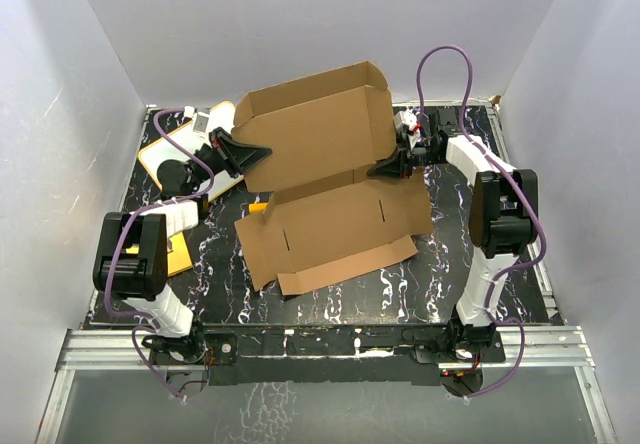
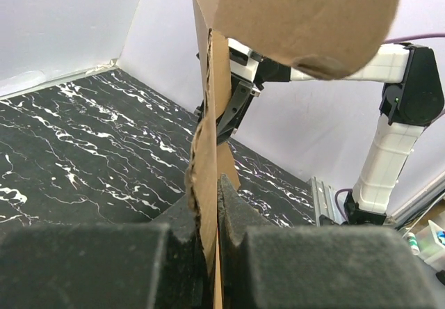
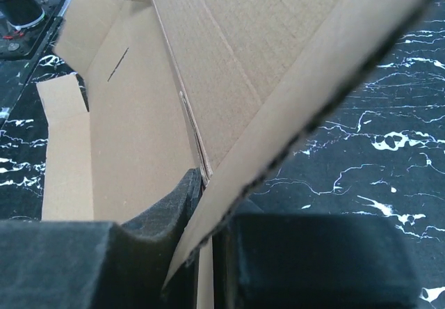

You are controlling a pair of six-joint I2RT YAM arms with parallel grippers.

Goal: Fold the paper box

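The brown cardboard paper box [image 1: 330, 189] lies half unfolded in the middle of the black marbled table. Its far panel is raised and tilted; its near panel with slots lies flat. My left gripper [image 1: 252, 154] is shut on the raised panel's left edge, which runs between its pads [image 2: 211, 211]. My right gripper [image 1: 390, 167] is shut on the panel's right edge, and the cardboard [image 3: 229, 79] crosses between its pads in the right wrist view. The left wrist view shows the right gripper's fingers [image 2: 233, 114] beyond the panel.
A white board with an orange rim [image 1: 172, 154] lies at the far left under the left arm. A flat orange-yellow sheet [image 1: 180, 254] lies by the left arm's elbow. Grey walls enclose the table. A metal rail [image 1: 320, 349] runs along the near edge.
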